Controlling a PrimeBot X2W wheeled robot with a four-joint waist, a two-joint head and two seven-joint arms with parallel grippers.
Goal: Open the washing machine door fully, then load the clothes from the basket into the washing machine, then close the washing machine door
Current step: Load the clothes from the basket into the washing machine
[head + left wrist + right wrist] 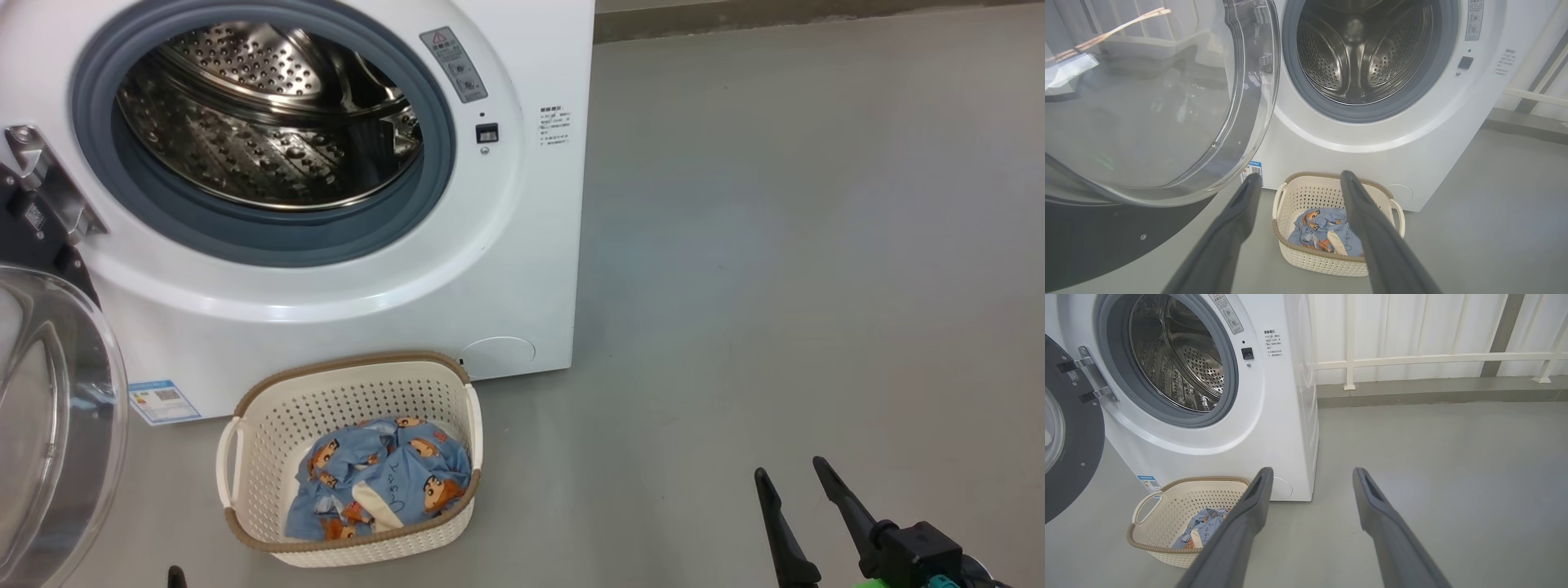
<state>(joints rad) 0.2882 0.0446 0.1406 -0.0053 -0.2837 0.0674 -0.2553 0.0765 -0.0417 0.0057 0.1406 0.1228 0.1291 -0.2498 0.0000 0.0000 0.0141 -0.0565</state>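
From the head, the washing machine (343,310) stands at upper left with its round opening bare and the steel drum (269,122) in sight. The door (49,425) hangs swung out at the left edge on a metal hinge (41,180), its glass bowl facing the camera. The basket (351,384) sits on the grey floor (775,245) just in front of the machine, below the opening, and the clothes (384,482) lie crumpled in its bottom. The right jaws stand at lower right, well apart from the basket. Their two dark fingers (780,523) are spread, with nothing between them.

From the left wrist, the door's glass bowl (1147,102) covers the upper left, close to the camera. The left jaws point nearly level toward the machine, with the basket (1327,265) lower down ahead. Their fingers (1229,228) are spread wide and hold nothing, and the clothes (1318,232) show between them, lower down.

From the right wrist, the machine (1274,428) stands to the left, the door's black rim (1073,449) at the far left edge. The right jaws are spread and empty, aimed at bare floor beside the machine. One finger (1241,522) crosses in front of the basket (1180,498), where a corner of the clothes (1198,531) peeps out. A white railing (1433,359) runs along the wall behind.
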